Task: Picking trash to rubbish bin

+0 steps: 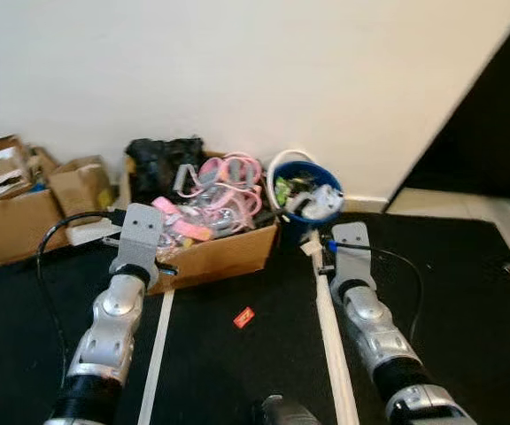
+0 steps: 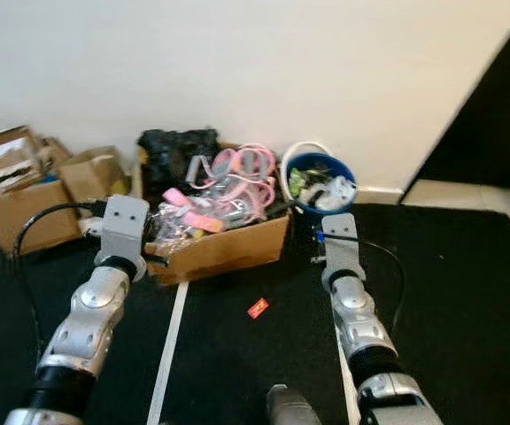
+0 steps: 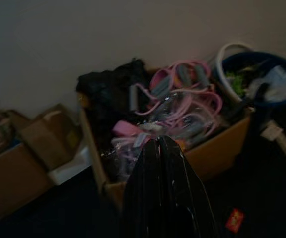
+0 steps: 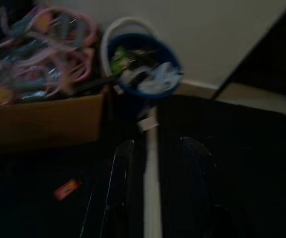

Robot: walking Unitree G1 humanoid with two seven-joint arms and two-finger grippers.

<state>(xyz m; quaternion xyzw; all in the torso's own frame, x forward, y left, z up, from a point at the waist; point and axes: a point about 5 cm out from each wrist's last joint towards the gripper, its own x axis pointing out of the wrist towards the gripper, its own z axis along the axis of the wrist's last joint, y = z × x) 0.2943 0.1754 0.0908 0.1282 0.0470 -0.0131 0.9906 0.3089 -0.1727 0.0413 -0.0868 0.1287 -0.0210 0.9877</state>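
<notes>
I see the blue bin (image 1: 306,199) by the wall already holding rubbish, but a red scrap (image 1: 243,317) lies on the dark floor, unpicked. My left gripper (image 3: 162,148) looks pinched together and empty; my right gripper (image 4: 155,163) hangs spread, empty.

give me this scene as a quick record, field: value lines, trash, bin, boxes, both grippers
trash: small red wrapper lying flat on the black floor, apart from both arms
bin: blue bucket with a white handle, against the wall, already holding rubbish
box: open cardboard box left of the bin, full of pink cords
other boxes: cardboard boxes further left
left gripper: shut, empty, pointing toward the box
right gripper: open, empty, above the floor, short of the bin
</notes>
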